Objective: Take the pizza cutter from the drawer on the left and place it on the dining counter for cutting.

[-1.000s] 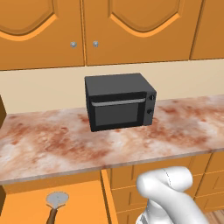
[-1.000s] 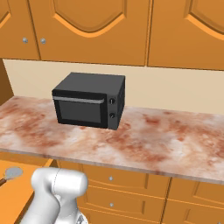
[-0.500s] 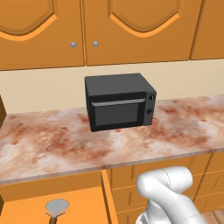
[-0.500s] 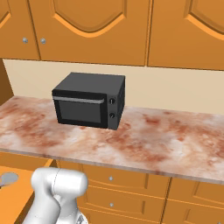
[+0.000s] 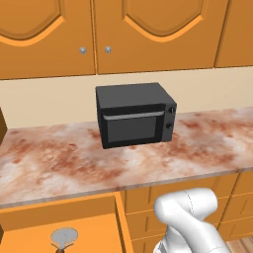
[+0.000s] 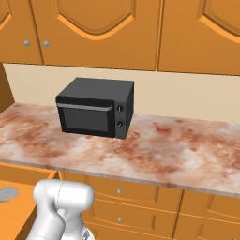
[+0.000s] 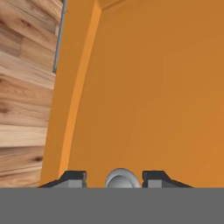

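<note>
I'm at the front of the open orange-wood drawer (image 5: 89,225), where the silver-wheeled pizza cutter (image 5: 64,237) lies on its plain orange floor. My jaws stand apart on either side of the drawer's round knob, gripper (image 7: 113,179) not clamped. Behind sits a black microwave (image 5: 134,114) on the marbled worktop (image 5: 54,160).

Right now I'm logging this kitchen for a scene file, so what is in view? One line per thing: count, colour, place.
microwave: one, black, on the marbled worktop against the wall.
worktop: one, reddish-brown and cream marbled stone, above the base drawers.
wall cabinets: several, orange wood, arched panels and small silver knobs, above the worktop.
closed drawers: several, orange, silver knobs, under the worktop.
drawer: one, orange, pulled open at lower left.
pizza cutter: one, round grey wheel showing, lying in the open drawer.
floor: wood planks, beside the drawer in the hand view.
gripper: one, dark fingertips apart either side of a round grey object.
</note>
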You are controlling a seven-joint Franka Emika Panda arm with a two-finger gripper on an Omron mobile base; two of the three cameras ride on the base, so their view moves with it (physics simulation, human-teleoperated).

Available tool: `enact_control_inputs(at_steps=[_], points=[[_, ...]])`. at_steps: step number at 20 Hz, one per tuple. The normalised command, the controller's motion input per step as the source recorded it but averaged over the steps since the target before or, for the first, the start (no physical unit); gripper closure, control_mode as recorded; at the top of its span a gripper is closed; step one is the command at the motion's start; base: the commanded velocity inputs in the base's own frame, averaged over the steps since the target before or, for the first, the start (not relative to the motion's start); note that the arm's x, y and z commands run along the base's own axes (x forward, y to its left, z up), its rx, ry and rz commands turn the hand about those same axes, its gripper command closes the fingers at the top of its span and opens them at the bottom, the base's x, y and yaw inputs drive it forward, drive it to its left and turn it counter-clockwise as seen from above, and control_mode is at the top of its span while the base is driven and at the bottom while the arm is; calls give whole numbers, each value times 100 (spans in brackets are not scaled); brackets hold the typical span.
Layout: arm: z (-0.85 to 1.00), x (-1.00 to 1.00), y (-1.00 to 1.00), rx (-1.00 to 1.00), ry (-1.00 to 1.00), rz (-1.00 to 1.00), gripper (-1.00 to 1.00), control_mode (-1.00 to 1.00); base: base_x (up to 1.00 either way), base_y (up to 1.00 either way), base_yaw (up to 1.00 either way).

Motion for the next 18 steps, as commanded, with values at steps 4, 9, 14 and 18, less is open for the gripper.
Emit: enact_control_inputs(at_steps=[4,9,14,18], points=[[34,-38,0,0,-4,-1,-100,-100,0,0,0],[68,-21,0,0,-3,-5,-100,-100,0,0,0],[91,-19,0,0,-4,-10,-100,-100,0,0,0],[99,-12,-1,0,-4,-13,-100,-100,0,0,0]])
